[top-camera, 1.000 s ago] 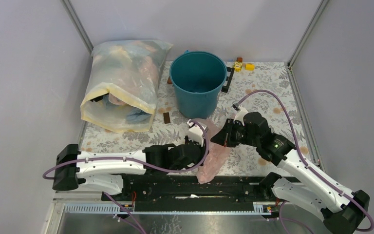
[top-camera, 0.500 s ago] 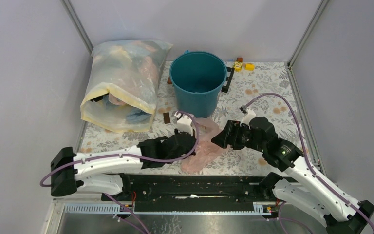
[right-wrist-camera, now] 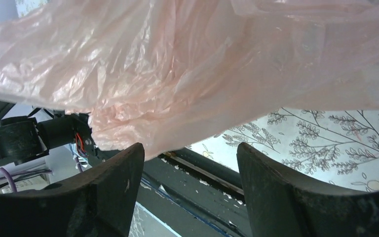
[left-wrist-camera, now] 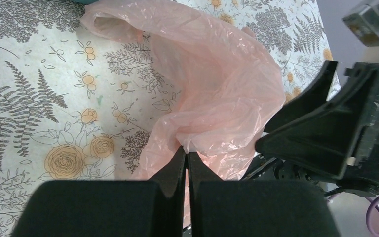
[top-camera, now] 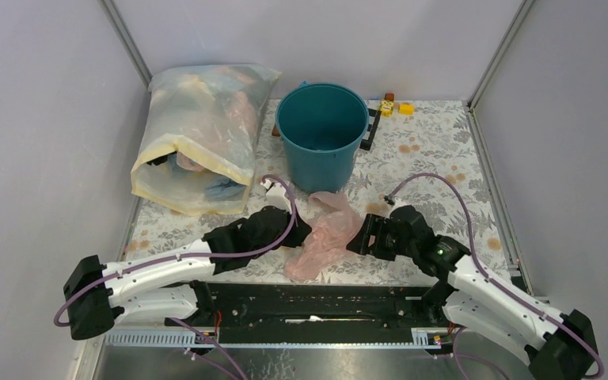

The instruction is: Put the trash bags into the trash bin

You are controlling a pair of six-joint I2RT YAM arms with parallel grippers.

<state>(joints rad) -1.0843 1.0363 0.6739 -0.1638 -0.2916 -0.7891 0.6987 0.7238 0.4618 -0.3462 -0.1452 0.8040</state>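
A pale-pink crinkly trash bag (top-camera: 324,233) lies on the flowered table between my two arms, in front of the teal trash bin (top-camera: 321,134). My left gripper (top-camera: 301,234) is shut on a pinched fold of the trash bag (left-wrist-camera: 217,94) at its left side; its fingertips meet at the left gripper's (left-wrist-camera: 186,152) tip with plastic bunched there. The right gripper (top-camera: 359,236) stands open at the bag's right side, apart from it. In the right wrist view the trash bag (right-wrist-camera: 187,69) hangs just ahead of the right gripper (right-wrist-camera: 190,148), with nothing between the fingers.
A large yellowish-white sack (top-camera: 202,134) stuffed with bags lies at the back left. Small yellow and brown blocks (top-camera: 392,105) and dark strips (top-camera: 271,191) sit near the bin. The black base rail (top-camera: 309,294) runs along the table's near edge.
The right gripper let go of the bag, opened and moved down. The left gripper closed on the bag and carried it left and farther from the bases, toward the bin.
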